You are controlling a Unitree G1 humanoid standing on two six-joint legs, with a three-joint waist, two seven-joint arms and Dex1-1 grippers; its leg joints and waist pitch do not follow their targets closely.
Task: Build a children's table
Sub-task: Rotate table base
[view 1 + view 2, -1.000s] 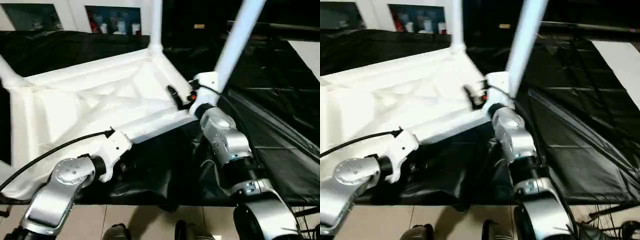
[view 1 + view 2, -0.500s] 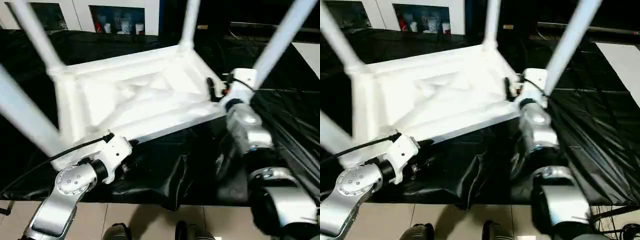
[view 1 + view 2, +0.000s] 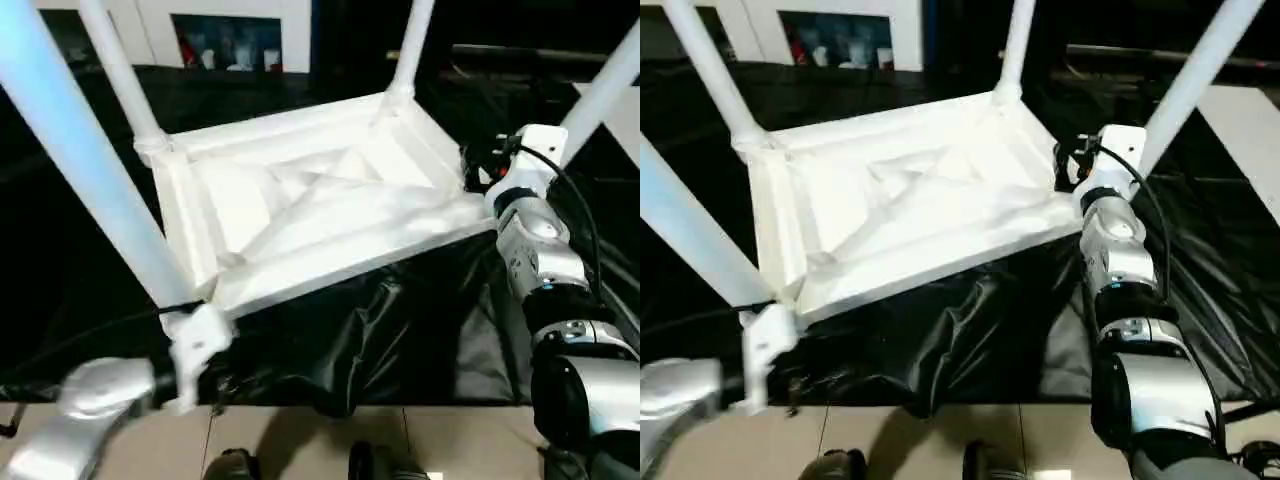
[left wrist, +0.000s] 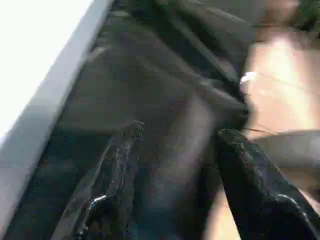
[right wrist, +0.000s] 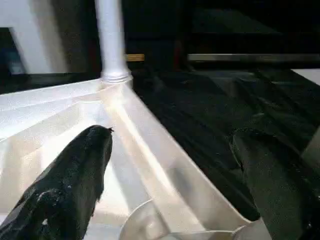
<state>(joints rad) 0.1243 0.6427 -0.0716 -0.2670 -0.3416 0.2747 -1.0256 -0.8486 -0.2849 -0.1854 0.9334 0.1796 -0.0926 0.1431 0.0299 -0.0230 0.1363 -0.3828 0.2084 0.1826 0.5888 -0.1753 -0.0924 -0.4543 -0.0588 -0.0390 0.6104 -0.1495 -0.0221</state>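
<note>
The left claw (image 4: 172, 192) is nearest, open, holding nothing, down by the black sheet (image 3: 400, 340). The right claw (image 5: 170, 165) gapes over the children's table (image 3: 910, 200) rim, maybe to steady it. The table lies upside down, legs up. Their tops are cut off.

The left forearm (image 3: 85, 400) is extended low and forward, with the left gripper (image 4: 175, 150) held half open, nothing between its fingers (image 4: 112, 170). The right arm (image 3: 1120, 270) is raised forward, with the right gripper (image 5: 170, 150) spread wide.
</note>
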